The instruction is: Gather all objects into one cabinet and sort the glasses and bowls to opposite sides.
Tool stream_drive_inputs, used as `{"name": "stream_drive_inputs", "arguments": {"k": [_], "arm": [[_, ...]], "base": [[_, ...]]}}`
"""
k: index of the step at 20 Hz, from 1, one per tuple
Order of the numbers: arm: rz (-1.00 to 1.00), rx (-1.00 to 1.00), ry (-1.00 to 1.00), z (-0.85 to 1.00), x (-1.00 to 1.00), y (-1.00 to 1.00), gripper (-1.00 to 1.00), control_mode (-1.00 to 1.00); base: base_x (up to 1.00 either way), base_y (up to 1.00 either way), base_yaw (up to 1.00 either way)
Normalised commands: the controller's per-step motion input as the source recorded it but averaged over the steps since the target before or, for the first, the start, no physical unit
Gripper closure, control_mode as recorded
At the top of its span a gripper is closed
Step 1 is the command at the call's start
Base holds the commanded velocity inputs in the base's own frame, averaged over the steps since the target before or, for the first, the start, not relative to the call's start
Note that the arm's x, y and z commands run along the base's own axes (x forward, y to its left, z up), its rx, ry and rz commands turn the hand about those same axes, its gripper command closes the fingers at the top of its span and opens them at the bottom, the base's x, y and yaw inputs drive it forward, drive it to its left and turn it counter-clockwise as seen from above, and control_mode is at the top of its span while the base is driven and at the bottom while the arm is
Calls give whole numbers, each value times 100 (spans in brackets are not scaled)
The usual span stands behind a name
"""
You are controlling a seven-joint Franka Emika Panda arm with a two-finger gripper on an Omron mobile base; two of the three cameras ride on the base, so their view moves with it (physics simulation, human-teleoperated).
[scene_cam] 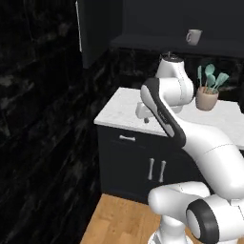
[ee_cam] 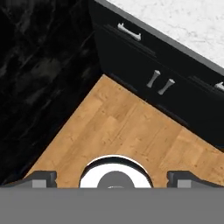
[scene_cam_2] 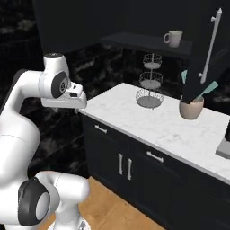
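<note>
My gripper (ee_cam: 113,177) is open, its two fingertips far apart with nothing between them. It points down at the wooden floor, in front of the counter's left corner (scene_cam: 144,116). The black wall cabinet stands open: its tall door (scene_cam_2: 203,54) with the slim silver bar handle (scene_cam_2: 212,45) hangs at the right. A pale handled cup (scene_cam_2: 173,38) (scene_cam: 193,36) stands on the dark shelf (scene_cam_2: 139,41), far above and beyond the gripper. I cannot tell whether it is one of the glasses. The bowls are out of view.
On the white marble counter (scene_cam_2: 148,126) stand a three-tier wire basket stand (scene_cam_2: 150,83) and a beige pot of teal utensils (scene_cam_2: 192,108) (scene_cam: 207,97). Lower black cabinets with short silver handles (ee_cam: 159,83) sit below. A black marbled wall (scene_cam: 43,119) closes the left side.
</note>
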Motion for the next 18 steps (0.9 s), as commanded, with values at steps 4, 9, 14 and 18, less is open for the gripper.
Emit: {"name": "stream_drive_inputs", "arguments": {"k": [4,9,14,18], "arm": [[0,0,0,0,0,0,-100,100],[0,0,0,0,0,0,-100,100],[0,0,0,0,0,0,-100,100],[0,0,0,0,0,0,-100,100]], "base": [[16,-13,-65],[54,3,-51],[60,29,-32],[38,14,-30]]}}
